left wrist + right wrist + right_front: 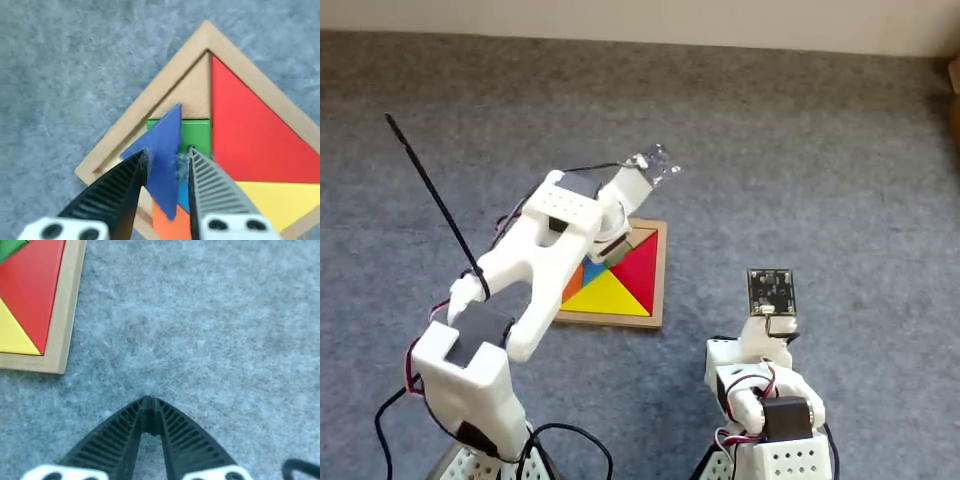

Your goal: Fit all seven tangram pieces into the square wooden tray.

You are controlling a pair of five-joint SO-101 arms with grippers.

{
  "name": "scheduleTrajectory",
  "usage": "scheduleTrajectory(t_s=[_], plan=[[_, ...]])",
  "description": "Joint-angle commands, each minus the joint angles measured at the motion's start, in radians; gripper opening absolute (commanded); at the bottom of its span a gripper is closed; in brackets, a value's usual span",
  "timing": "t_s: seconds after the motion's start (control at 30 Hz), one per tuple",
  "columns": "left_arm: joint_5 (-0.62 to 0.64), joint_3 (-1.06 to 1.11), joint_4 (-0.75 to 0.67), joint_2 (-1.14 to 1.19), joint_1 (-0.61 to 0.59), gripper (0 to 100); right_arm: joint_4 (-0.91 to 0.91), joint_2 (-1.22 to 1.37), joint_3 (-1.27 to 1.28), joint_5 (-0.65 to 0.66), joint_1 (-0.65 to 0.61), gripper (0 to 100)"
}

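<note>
- We saw the left pincer [166, 159] gripping the blue piece [167, 135] — tilted, above the wooden tray [167, 75] near its bare corner.
- Our right pincer [149, 410] sat closed beside the tray — over grey tabletop [210, 330].

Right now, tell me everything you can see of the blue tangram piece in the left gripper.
The blue tangram piece is a flat, solid-blue shape with a pointed tip, painted wood by its look. The left gripper is shut on it, holding it tilted over the wooden tray. Its tip points at the bare gap in the tray's corner, beside the green piece. Whether it touches the tray, I can't tell.
</note>
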Motion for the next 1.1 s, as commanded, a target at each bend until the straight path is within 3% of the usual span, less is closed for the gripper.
scheduleTrajectory(t_s=[0.0, 0.83, 1.07], plan=[[0.008, -0.065, 0.043, 0.042, -0.056, 14, 0.005, -0.019, 0.142, 0.011, 0.004, 1.2], [0.009, -0.147, 0.098, 0.041, -0.166, 14, 0.005, -0.019, 0.142, 0.011, 0.004, 1.2], [0.058, -0.285, 0.255, 0.041, -0.140, 14, 0.005, -0.019, 0.142, 0.011, 0.004, 1.2]])
